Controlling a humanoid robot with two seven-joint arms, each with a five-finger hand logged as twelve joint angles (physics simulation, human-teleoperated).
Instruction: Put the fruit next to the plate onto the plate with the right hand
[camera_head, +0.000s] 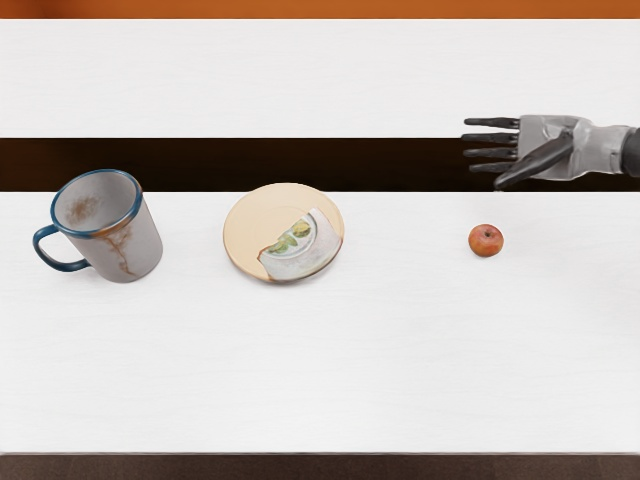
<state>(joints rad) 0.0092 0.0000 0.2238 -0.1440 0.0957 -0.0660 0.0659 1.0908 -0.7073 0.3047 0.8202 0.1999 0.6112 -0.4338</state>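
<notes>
**A:** What is the room showing?

**B:** A white table (320, 380) is filling most of the view, its top looking smooth and pale with a faint grain. A dark brown band is running along the bottom, just under the table's near edge. Behind the table a dark gap (250, 165) is stretching from side to side. Beyond that, a second white surface (300, 80) is lying across the picture, with an orange-brown strip (320, 8) showing at the very top.

**A:** And what is sitting on the table?

**B:** Three things are lining up in a loose row. A grey mug (100, 225) with a blue rim and handle is tilting at the left, with its handle pointing left. A tan plate (283, 232) with a pale leafy patch is lying near the middle, apart from the mug.

**A:** Where is the fruit lying?

**B:** A small red-orange apple (486, 240) is resting on the bare table, well to the right of the plate and not touching it.

**A:** What is the arm doing?

**B:** The right hand (530, 148) is coming in from the right edge and hovering over the dark gap, beyond the apple and a little to its right. Its fingers (490, 123) are stretching out straight towards the left, spread apart and holding nothing. It is not touching the apple.
</notes>
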